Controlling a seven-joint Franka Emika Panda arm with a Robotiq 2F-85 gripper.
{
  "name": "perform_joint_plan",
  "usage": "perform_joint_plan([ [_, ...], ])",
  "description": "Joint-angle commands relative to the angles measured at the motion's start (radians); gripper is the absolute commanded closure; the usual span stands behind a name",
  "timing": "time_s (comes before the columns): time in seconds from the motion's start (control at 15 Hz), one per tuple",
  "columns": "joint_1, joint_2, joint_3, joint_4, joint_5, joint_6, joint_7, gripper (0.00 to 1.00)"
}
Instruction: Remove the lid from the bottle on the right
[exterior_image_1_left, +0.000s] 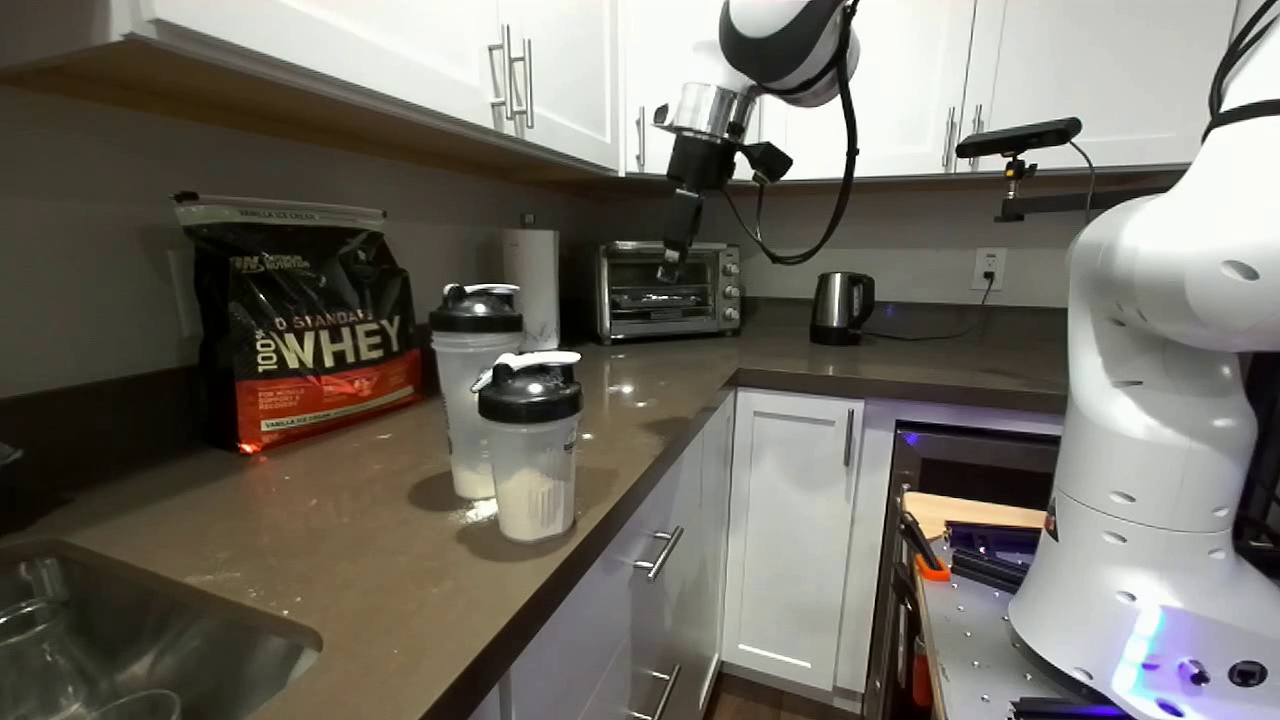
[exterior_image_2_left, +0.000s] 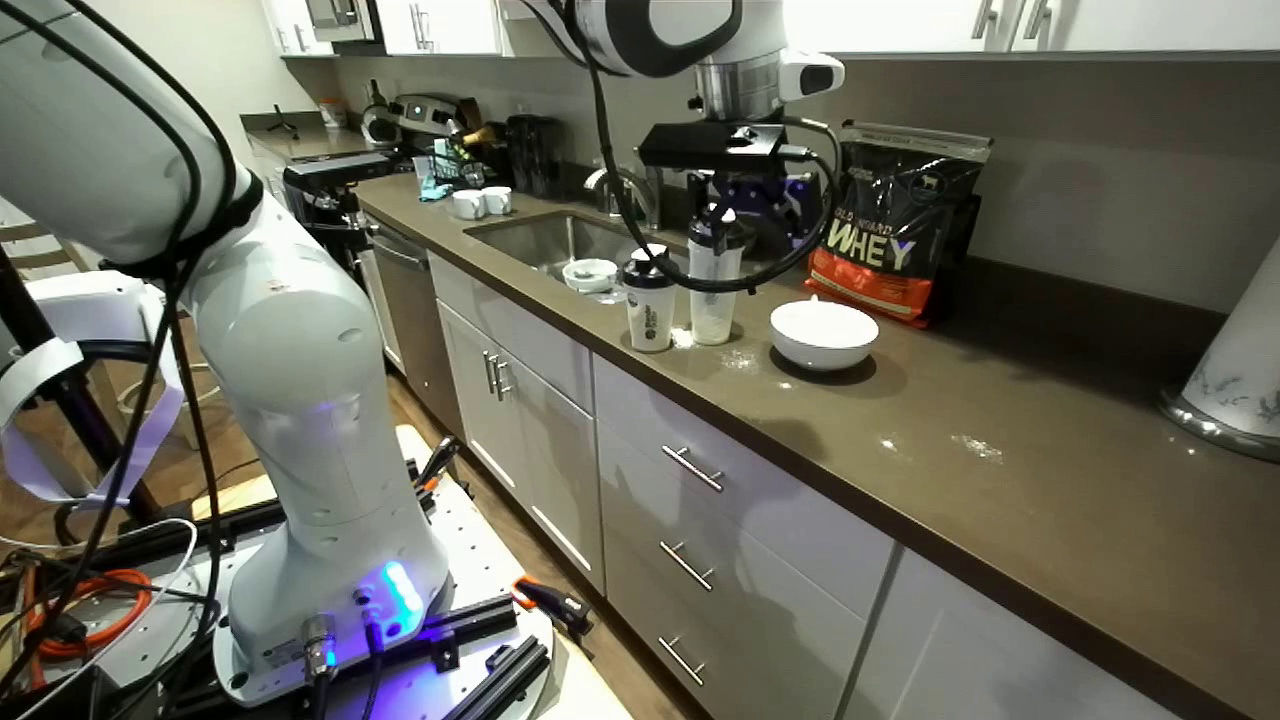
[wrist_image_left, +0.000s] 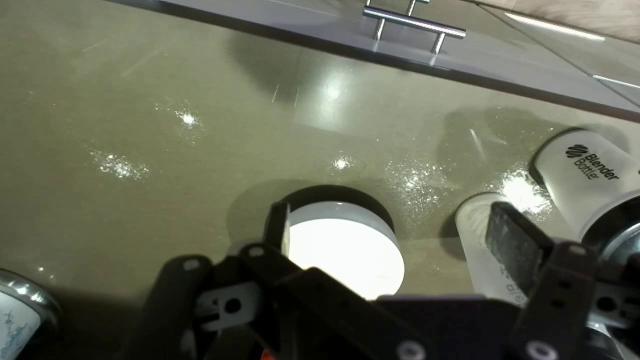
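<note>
Hanging above the bench (exterior_image_2_left: 1000, 510) with the tool (wrist_image_left: 394, 232) spread wide, gripping nothing. Sighting the short bottle (exterior_image_1_left: 530, 455) upright near the front edge in both exterior views, and the tall bottle (exterior_image_1_left: 466, 385) beside it, apart, a bit deeper in. Finding a black lid (exterior_image_1_left: 530, 402) on the short one and a second black lid (exterior_image_1_left: 477, 318) on the tall one, with neither removed yet. Swapping order between the exterior views, though, so impossible to name the right-hand one for sure. Off to the right in the wrist view, past the white bowl (exterior_image_2_left: 825, 345): needing a sideways slide first, then a straight drop to straddle the chosen lid. Centre carefully there, minding the neighbour! Pinch the lid's side wall squarely, below the white top piece (exterior_image_1_left: 545, 358). Probably facing a screw thread, so twist in short bites rather than yanking upward. Watch for the whole bottle spinning or tipping along; likely light, judging by the fill.

On to the contents: showing pale powder (exterior_image_1_left: 535, 505) low in the short bottle, apparently less in the tall one, with white dust (exterior_image_1_left: 480, 511), likely a spill, scattered around the bases. Keep upright, then, or risk adding to it. Cannot tell the bowl's contents through the glare in the wrist view. Noting a whey bag (exterior_image_1_left: 310, 335) by the wall, hiding its contents.
</note>
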Motion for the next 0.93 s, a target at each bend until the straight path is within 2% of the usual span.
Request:
perform_joint_plan([
  [0.0, 0.004, 0.008, 0.025, 0.021, -0.001, 0.006, -0.046, 0.00],
  [0.33, 0.080, 0.036, 0.072, 0.095, -0.013, 0.001, -0.166, 0.00],
  [0.6, 0.138, 0.111, 0.089, 0.186, 0.001, 0.001, -0.304, 0.00],
  [0.87, 0.147, 0.217, 0.102, 0.283, 0.014, 0.000, -0.424, 0.00],
])
